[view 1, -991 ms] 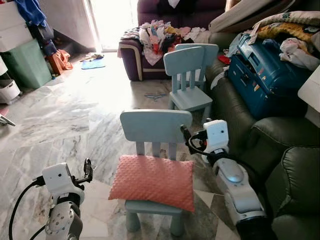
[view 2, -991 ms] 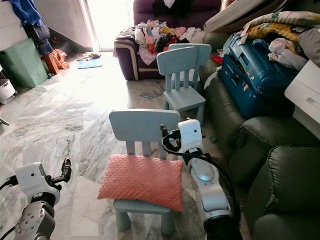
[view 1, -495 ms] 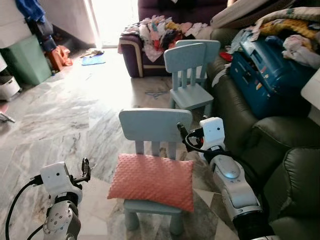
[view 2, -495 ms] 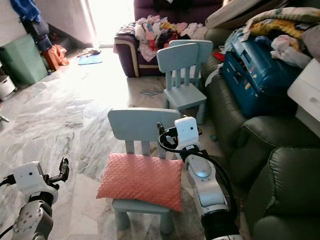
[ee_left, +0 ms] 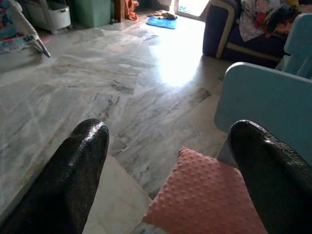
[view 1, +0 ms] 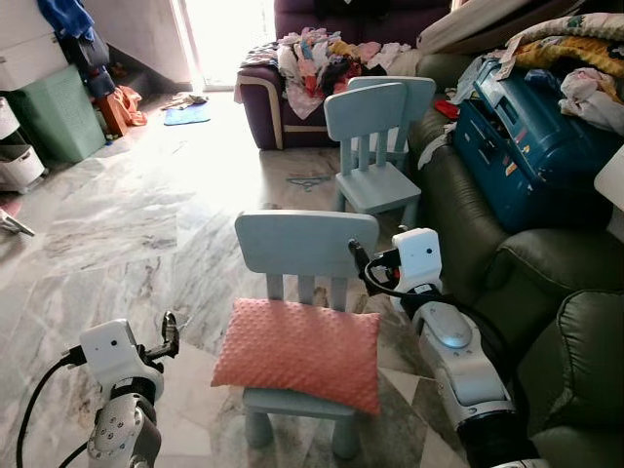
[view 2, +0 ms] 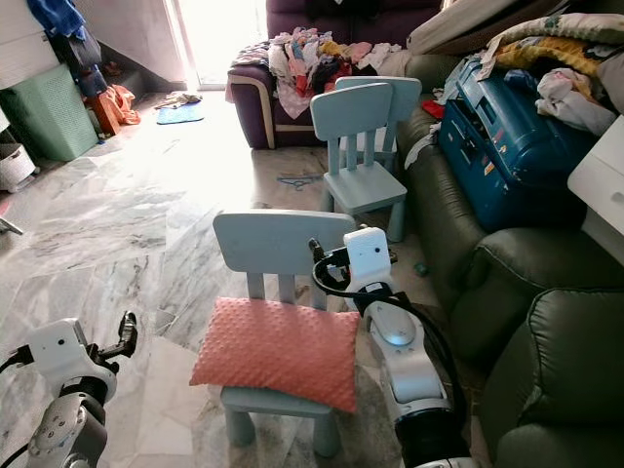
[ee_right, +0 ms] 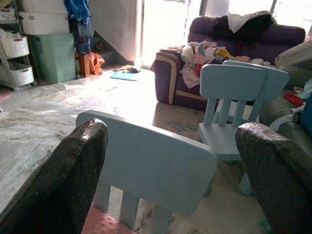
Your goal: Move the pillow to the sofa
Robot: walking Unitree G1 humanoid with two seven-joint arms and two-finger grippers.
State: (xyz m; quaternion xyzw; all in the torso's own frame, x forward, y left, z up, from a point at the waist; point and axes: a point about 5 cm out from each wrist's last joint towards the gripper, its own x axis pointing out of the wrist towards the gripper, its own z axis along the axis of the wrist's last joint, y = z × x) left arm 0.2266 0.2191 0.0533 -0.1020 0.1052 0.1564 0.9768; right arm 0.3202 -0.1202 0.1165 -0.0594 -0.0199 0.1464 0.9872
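The left hand [ee_left: 165,165] and the right hand [ee_right: 170,161] both hang wide open and empty, flanking the pink pillow [view 1: 297,351], which lies between them on the seat of the near blue chair [view 1: 304,249]. This looks like the approach before the grasp. Next, both hands should close in on the pillow's ends, then carry it to the green sofa [view 1: 546,273] just beyond the right hand.

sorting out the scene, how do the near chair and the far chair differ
The near chair has a pink pillow on its seat; the far chair has a bare seat. The near chair stands between the left gripper and right gripper; the far chair stands farther off, close to the purple sofa. Both are light blue with slatted backs.
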